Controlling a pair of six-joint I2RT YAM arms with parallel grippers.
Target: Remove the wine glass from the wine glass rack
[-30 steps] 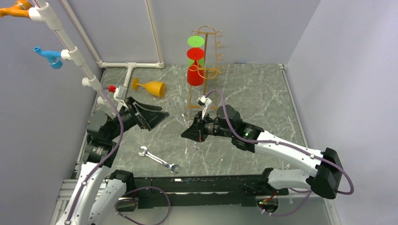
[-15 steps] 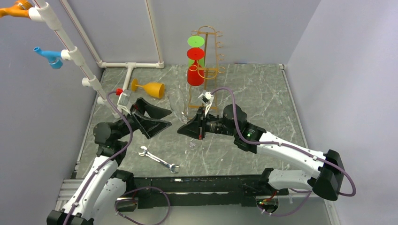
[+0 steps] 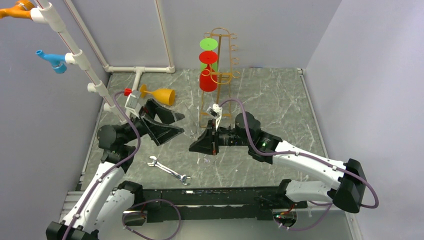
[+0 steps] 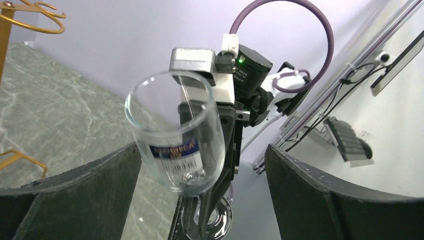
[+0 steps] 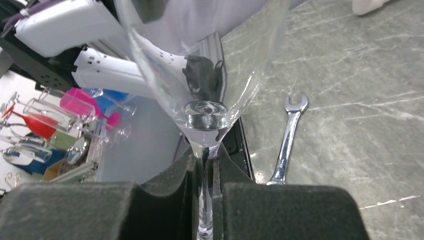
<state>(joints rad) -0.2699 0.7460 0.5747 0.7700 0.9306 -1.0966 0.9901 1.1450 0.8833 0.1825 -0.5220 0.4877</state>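
Handover likely: left gripper (image 3: 177, 123) spread wide and empty, fingers (image 4: 75, 195) flanking the clear glass wine glass (image 4: 175, 145), apparently not touching (overhead view barely shows it). Right gripper (image 5: 204, 170) clenched on its stem, bowl tilted, well clear of the tall gold wire rack (image 3: 220, 55) behind.

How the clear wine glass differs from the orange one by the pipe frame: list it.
The clear wine glass is see-through, the orange glass opaque. The clear wine glass is clamped by its stem in the right end effector; the orange glass lies on its side on the table. Both are stemmed and off the gold rack.
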